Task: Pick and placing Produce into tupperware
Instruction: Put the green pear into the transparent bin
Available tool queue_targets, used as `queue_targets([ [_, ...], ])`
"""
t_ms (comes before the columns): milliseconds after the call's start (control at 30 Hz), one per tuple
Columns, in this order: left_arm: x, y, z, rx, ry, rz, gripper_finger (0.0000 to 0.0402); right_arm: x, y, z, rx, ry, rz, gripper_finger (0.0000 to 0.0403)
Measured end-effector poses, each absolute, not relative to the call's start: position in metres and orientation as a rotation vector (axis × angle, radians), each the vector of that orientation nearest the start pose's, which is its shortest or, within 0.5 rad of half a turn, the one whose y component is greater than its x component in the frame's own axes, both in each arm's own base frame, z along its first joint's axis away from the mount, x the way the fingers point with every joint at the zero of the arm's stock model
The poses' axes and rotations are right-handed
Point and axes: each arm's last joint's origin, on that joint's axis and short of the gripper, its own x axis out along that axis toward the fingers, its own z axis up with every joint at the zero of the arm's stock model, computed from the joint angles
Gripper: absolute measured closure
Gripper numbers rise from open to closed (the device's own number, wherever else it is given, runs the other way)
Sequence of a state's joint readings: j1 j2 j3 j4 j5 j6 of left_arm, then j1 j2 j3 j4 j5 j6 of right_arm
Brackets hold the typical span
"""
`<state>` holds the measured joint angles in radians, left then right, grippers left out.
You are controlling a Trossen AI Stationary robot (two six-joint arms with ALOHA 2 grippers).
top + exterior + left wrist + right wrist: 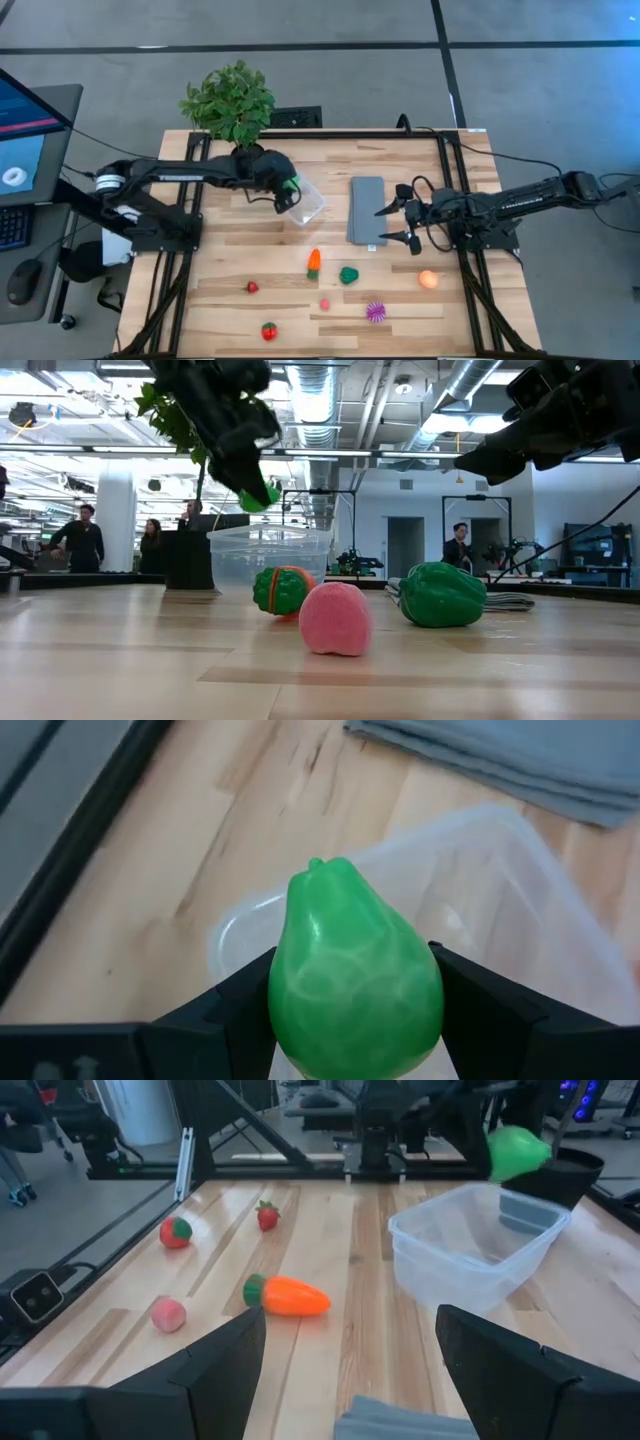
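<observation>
Seven loose pieces sit on the table (400, 300) toward 6 o'clock, waiting their turn. Further back, right hand (400, 223) idles at 3 o'clock, fingers apart. Left hand (287, 192) is clamped on one green pear (352, 975), over the single tupperware (305, 204) for dropping.

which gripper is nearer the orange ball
Right. The right gripper hovers open just above-left of the orange ball; the left gripper, holding a green pear, is far across the table.
</observation>
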<state>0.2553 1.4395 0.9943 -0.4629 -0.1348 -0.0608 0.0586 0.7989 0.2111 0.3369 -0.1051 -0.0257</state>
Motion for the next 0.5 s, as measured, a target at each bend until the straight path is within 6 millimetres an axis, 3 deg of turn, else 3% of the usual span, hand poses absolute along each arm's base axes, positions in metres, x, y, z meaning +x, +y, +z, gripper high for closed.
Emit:
queue_targets([
  [267, 0.297, 0.091, 0.208, -0.124, 0.960, 0.357, 0.0184, 0.170, 0.013, 0.175, -0.019, 0.304, 0.166, 0.0085],
  [500, 0.298, 0.097, 0.204, -0.129, 0.966, 0.341, 0.0184, 0.174, 0.013, 0.169, -0.019, 0.329, 0.167, 0.0085],
])
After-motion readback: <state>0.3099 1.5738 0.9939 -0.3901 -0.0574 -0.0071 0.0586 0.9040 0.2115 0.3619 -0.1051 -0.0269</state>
